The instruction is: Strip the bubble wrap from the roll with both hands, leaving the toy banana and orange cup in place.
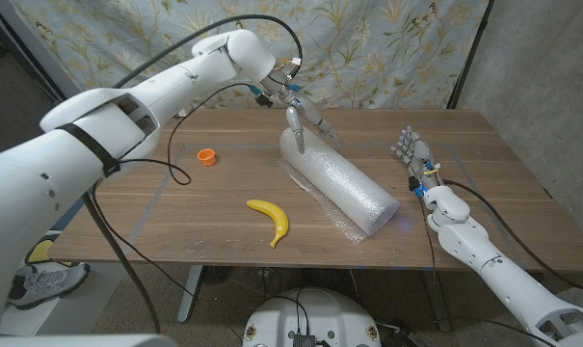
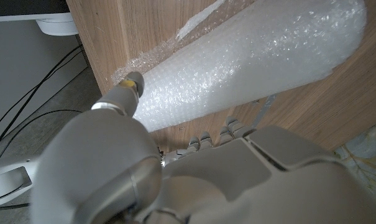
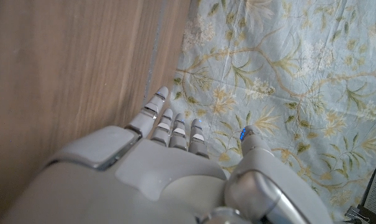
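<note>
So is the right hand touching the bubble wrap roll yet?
Apart. The head view shows bare table between the right hand and the bubble wrap roll.

One roll of bubble wrap (image 1: 339,181) lies on the surface (image 1: 175,226). One toy banana (image 1: 272,219) and one orange cup (image 1: 207,156) are there too.

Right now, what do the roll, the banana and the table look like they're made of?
Roll: clear plastic bubble wrap, glossy, with a dotted bubble texture and a loose edge lying on the wood. Banana: smooth, evenly yellow, probably a plastic toy. Table: wood or wood-look laminate, matte, with brown grain.
</note>
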Controlling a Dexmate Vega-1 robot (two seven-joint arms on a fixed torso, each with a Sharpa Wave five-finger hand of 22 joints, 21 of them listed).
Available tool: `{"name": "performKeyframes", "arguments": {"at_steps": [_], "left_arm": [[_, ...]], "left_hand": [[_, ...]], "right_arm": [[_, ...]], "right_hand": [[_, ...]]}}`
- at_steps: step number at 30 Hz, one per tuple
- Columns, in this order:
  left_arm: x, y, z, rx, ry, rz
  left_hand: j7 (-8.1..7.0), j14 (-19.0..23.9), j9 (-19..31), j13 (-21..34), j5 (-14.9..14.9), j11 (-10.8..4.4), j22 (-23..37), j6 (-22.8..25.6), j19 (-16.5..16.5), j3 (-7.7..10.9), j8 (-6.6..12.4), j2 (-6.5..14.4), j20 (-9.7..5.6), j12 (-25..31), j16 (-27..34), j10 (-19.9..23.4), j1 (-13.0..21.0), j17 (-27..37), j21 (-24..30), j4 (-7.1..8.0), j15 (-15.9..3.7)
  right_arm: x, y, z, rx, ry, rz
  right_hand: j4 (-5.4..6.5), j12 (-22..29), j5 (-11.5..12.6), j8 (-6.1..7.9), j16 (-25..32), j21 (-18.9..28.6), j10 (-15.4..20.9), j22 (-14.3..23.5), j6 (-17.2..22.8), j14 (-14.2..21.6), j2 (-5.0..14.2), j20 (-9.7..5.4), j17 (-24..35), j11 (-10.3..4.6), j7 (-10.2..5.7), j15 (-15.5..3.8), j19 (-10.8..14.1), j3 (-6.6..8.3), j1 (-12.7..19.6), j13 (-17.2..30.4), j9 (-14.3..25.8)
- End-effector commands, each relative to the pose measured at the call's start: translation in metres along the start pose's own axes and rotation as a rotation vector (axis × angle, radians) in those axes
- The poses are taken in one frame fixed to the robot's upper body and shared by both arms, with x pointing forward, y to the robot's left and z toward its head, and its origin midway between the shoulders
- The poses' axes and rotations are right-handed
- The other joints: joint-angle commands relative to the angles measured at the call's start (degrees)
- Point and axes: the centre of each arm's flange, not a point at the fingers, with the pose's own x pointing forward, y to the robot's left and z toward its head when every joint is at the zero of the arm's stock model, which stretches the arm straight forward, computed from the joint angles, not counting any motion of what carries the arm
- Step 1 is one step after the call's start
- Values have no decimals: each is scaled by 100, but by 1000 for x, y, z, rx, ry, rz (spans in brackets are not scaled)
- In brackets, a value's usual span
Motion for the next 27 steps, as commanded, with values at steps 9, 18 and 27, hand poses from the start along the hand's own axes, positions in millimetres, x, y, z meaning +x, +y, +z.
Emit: {"name": "performKeyframes", "arguments": {"at_steps": [9, 18, 27], "left_arm": [[24, 5, -5, 52, -3, -52], [40, 11, -5, 100, 7, -41], [51, 19, 1, 111, 11, -36]], "left_hand": [[19, -293, 10, 29, -18, 22, 14, -563, -115, -41, 33, -4, -10, 50, 13, -466, 94, 25, -20, 12, 9], [25, -305, 10, 33, -18, 27, 14, -542, -132, -60, 48, 9, -1, 56, 16, -487, 99, 26, -13, 27, 14], [21, -316, 10, 36, -16, 27, 14, -537, -169, -80, 53, 24, -8, 70, 19, -489, 101, 26, -14, 41, 19]], "right_arm": [[8, 0, -4, 12, 4, -6], [6, 1, -11, 28, 14, -10], [5, -3, -12, 29, 12, -22]], "right_hand": [[-20, 46, 37, 8, 37, 24, -46, 32, -19, -10, 23, 55, -1, 15, -14, 52, 28, 14, -42, 23, 20], [-25, 48, 38, 10, 40, 25, -49, 33, -26, -10, 25, 58, -4, 7, -13, 55, 28, 12, -44, 23, 21], [-29, 50, 38, 13, 43, 26, -52, 33, -29, -10, 27, 63, -5, 5, -17, 53, 27, 10, -46, 24, 21]]}}
